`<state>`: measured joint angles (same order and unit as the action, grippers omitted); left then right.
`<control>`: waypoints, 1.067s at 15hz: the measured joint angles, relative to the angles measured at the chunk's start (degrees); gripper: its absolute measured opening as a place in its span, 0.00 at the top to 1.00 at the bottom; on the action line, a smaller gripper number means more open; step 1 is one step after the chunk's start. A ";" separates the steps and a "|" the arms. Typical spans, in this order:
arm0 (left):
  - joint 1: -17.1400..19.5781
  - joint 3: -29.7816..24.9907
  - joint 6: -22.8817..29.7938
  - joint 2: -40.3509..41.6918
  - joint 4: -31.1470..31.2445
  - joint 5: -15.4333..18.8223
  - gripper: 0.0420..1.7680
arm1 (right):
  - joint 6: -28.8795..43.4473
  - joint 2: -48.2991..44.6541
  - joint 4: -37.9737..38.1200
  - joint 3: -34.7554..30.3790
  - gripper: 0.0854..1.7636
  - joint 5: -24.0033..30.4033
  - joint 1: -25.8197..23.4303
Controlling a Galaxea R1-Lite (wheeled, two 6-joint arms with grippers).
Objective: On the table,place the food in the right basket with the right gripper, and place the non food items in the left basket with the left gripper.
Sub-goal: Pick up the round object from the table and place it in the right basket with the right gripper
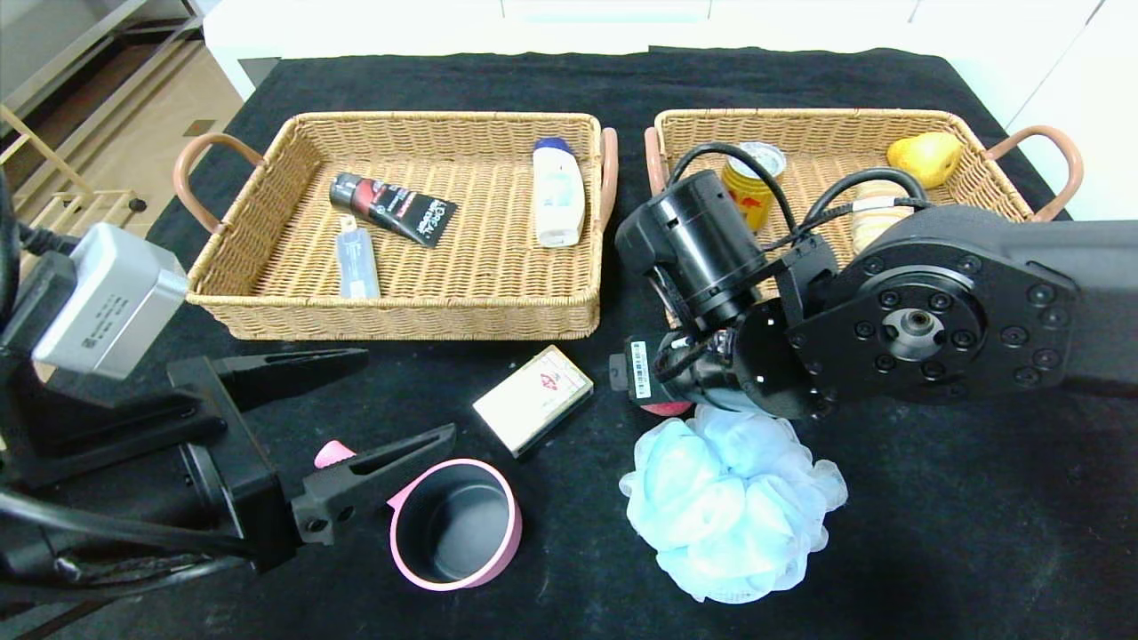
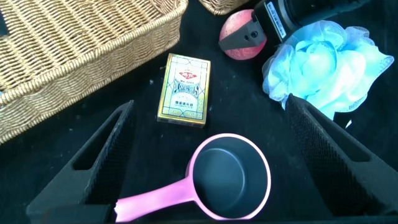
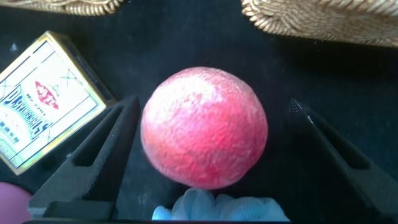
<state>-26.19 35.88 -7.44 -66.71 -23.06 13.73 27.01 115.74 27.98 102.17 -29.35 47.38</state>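
Peach sits ungripped between wide-open fingers of right tool.

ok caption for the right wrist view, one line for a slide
Open right gripper straddling a pink-red peach on the black table, card box beside it.

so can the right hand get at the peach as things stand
Probably yes. The right hand is open with a finger on either side of the peach; only the blue pouf crowds one edge, not the fingers' path.
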 joint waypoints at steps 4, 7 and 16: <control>0.00 -0.10 0.00 -0.18 0.02 -0.01 0.03 | 0.29 0.24 -0.06 0.20 0.30 -0.99 -0.12; 0.00 -0.11 0.02 -0.21 0.00 0.00 0.03 | 0.49 0.55 -0.04 0.26 0.36 -1.15 0.00; 0.00 -0.11 0.00 -0.55 0.00 0.00 0.03 | 0.33 0.69 0.05 0.12 0.36 -1.16 -0.01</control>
<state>-26.19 35.77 -7.44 -67.26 -23.06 13.73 27.34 116.43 28.03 102.29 -30.51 47.37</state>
